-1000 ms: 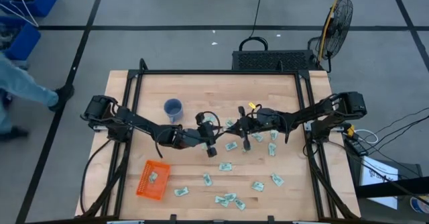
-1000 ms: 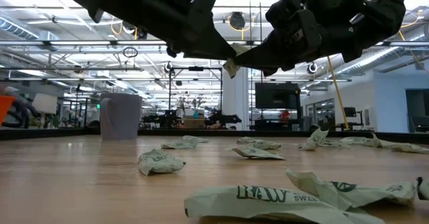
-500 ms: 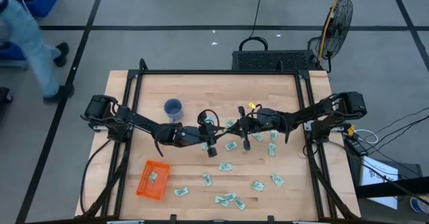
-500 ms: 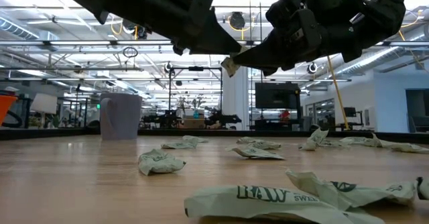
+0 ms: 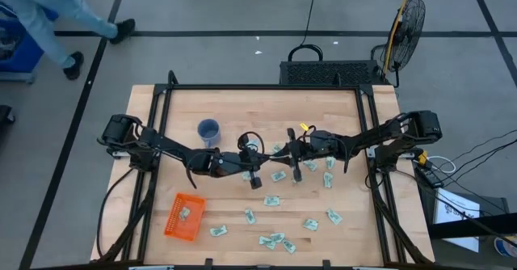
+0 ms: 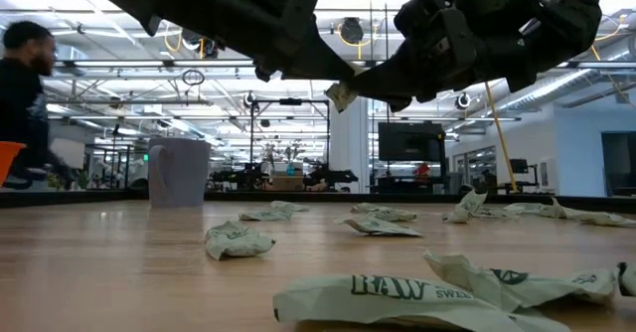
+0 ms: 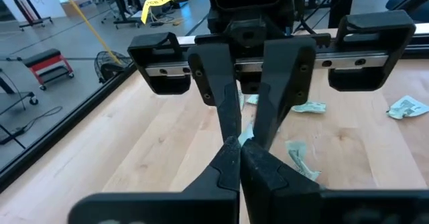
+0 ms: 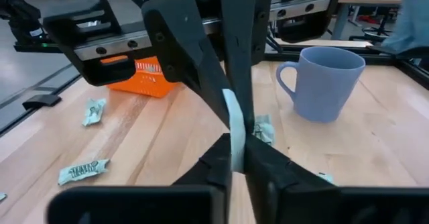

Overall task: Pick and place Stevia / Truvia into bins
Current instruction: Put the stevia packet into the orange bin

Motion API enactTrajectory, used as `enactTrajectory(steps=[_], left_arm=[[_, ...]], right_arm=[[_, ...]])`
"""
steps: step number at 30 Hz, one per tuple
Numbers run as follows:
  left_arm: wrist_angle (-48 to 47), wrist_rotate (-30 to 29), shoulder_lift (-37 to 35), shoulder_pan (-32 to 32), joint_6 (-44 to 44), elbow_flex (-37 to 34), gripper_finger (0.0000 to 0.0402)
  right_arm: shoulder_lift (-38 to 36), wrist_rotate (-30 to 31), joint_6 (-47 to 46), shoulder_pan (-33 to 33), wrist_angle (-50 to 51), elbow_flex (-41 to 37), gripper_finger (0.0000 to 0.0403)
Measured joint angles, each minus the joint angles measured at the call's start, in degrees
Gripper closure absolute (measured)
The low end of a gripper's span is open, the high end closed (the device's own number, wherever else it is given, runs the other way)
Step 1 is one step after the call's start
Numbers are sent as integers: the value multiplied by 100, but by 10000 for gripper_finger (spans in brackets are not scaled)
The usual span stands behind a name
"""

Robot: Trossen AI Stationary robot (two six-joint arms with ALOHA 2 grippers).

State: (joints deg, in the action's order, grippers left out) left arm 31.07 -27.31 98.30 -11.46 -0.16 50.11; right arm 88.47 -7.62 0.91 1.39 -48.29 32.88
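High over the middle of the table my two grippers meet tip to tip around one pale Stevia sachet (image 6: 340, 93). My left gripper (image 7: 240, 147) reaches in from the left and is shut on it. My right gripper (image 8: 234, 143) comes from the right, and its fingers stand a narrow gap apart on either side of the sachet (image 8: 233, 117). Several more sachets (image 5: 279, 175) lie flat or crumpled on the wooden table. The orange bin (image 5: 184, 216) sits near the front left with one sachet inside. My left gripper pinches the sachet's end (image 8: 232, 106) between its two fingertips (image 8: 224, 83). It comes from the table's left, slanting a little downward. The sachet is lifted clear, well above the table. My right gripper's fingers flank the sachet's other end (image 8: 234, 153); I cannot tell whether they touch it.
A blue cup (image 5: 208, 130) stands at the back left of the table. Loose sachets spread across the middle and front right (image 5: 275, 239). A person (image 5: 48, 11) walks on the floor beyond the table's far left corner.
My left gripper has stayed close to the right gripper and the sachet held between them. The sachet has stayed in the air at about the same height. The person beyond the table has walked along the far left.
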Motion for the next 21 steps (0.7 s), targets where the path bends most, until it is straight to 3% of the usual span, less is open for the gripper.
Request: enactTrajectory(steps=[7,13,17,21], left_arm=[[-113,-40,0,-2,-37,0,397],[-816,-347,-372,-159,-364,-2,398],[-2139,-379,-1121,-492,-1040,2,399],[-3744,156,-1964,-1023,-2194,2,397]], right_arm=[[0,1,155,0,14,0,289],[0,7,170,2,57,0,258],[-2,7,170,2,144,0,254],[-2,7,170,2,190,0,258]])
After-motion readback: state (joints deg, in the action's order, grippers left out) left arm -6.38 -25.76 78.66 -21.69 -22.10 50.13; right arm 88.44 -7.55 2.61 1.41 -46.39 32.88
